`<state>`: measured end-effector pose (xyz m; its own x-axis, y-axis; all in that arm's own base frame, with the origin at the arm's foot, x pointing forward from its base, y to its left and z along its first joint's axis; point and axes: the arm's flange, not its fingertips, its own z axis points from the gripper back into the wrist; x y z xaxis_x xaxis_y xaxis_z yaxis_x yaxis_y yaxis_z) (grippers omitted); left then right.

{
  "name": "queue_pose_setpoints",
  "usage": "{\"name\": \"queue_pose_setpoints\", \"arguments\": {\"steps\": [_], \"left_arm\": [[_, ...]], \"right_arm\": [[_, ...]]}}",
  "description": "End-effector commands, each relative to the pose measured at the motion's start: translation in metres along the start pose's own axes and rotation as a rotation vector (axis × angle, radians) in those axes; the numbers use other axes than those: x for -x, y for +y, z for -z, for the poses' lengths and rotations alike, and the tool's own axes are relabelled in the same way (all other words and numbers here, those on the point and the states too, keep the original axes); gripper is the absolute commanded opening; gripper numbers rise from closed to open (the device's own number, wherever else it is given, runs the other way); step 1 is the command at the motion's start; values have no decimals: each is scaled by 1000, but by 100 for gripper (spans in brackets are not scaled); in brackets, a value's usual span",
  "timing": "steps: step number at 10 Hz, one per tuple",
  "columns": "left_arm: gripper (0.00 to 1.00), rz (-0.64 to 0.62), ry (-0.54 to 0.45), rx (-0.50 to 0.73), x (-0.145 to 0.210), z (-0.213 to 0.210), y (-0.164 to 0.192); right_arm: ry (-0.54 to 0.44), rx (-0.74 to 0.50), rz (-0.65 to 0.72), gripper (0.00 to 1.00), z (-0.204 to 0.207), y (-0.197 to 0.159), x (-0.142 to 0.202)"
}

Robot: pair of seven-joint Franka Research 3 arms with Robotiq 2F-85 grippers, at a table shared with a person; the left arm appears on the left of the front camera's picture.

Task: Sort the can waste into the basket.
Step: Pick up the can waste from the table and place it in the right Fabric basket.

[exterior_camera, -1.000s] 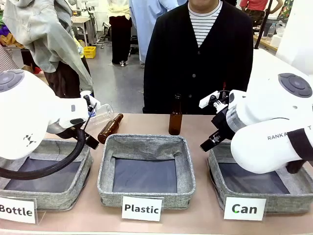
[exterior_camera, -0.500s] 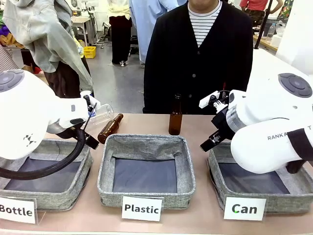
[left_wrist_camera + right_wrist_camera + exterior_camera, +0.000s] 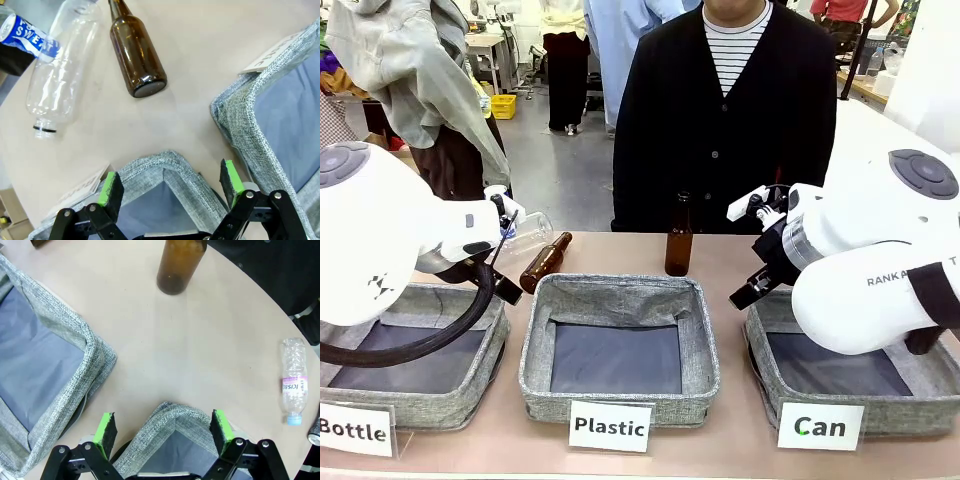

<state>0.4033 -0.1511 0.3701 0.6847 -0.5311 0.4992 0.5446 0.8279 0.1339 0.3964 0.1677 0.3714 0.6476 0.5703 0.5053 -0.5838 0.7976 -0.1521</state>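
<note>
L gripper & R gripper hung wide open, empty; SWEAT can lay far ahead-left of L gripper by clear bottle, Can basket under R gripper; best bet was pinching can mid-body, avoiding bottle.

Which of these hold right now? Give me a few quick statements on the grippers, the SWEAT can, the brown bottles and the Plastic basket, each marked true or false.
1. The left gripper and the right gripper are both open and hold nothing. True.
2. The SWEAT can is inside a basket. False: it is out on the table, right beside the clear plastic bottle.
3. One brown glass bottle stands upright on the table, on the person's side of the baskets. True.
4. The Plastic basket holds a bottle. False: its dark floor is bare.
</note>
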Motion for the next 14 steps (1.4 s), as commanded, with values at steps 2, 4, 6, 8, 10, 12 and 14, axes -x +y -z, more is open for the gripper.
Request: {"name": "queue_pose_setpoints", "arguments": {"steps": [2, 4, 6, 8, 10, 12, 14], "left_arm": [[100, 1, 0, 0, 0, 0, 0], [100, 1, 0, 0, 0, 0, 0], [100, 1, 0, 0, 0, 0, 0], [100, 79, 37, 44, -4, -23, -2], [100, -70, 22, 169, -36, -120, -20], [100, -100, 6, 403, -38, -206, -10], [100, -182, -56, 562, -2, -241, 42]], "right_arm": [[0, 0, 0, 100, 0, 0, 0], [0, 0, 0, 100, 0, 0, 0], [0, 0, 0, 100, 0, 0, 0], [51, -39, -29, 100, -25, -2, -9], [45, -32, 186, 100, -106, -14, -29], [-16, -194, 339, 100, -177, -29, -19], [-87, -478, 491, 100, -222, -79, 31]]}}
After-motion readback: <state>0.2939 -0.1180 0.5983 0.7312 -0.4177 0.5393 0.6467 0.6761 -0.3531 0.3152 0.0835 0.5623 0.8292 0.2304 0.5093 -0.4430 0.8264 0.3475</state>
